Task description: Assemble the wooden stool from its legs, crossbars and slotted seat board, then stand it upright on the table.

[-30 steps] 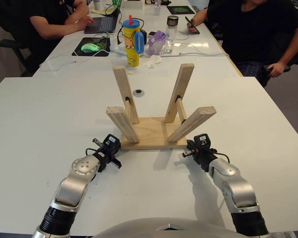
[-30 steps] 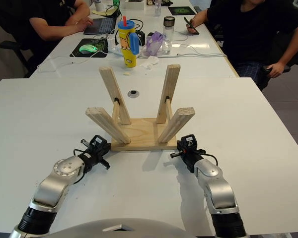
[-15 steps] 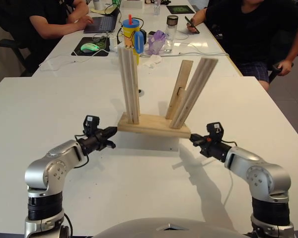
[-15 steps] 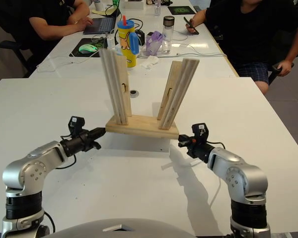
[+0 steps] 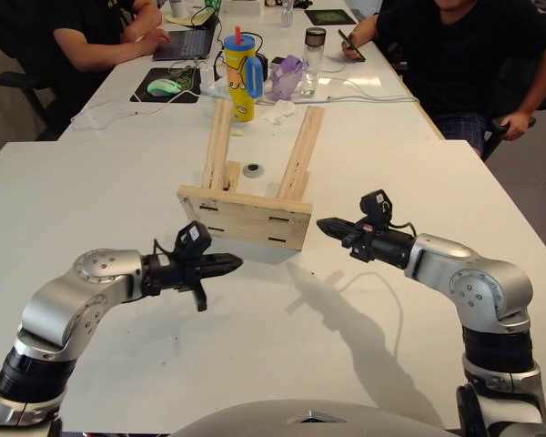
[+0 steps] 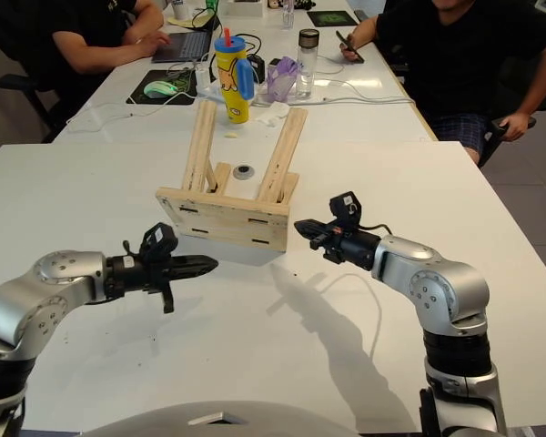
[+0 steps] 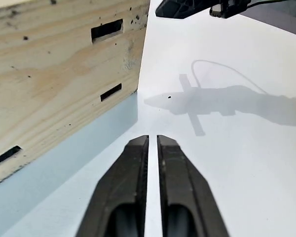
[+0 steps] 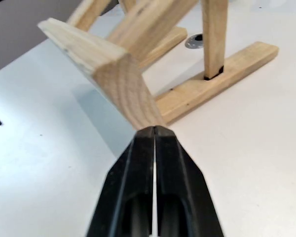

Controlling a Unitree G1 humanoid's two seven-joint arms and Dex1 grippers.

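Note:
The wooden stool lies tipped on its side in the middle of the white table. Its slotted seat board faces me on edge, and the legs point away. My left gripper is shut and hovers in front of the board's lower left, apart from it; the left wrist view has the fingertips pressed together beside the seat board. My right gripper is also shut, with its tip at the board's right edge. In the right wrist view, the gripper meets the board's corner.
A small dark round fitting sits in the table between the legs. On the far table stand a yellow cup and a bottle, with people seated there. Bare table lies between the stool and me.
The stool stood upside down on its seat, was raised between both grippers, and now lies on its side with legs pointing away. The left gripper has drawn back from the board.

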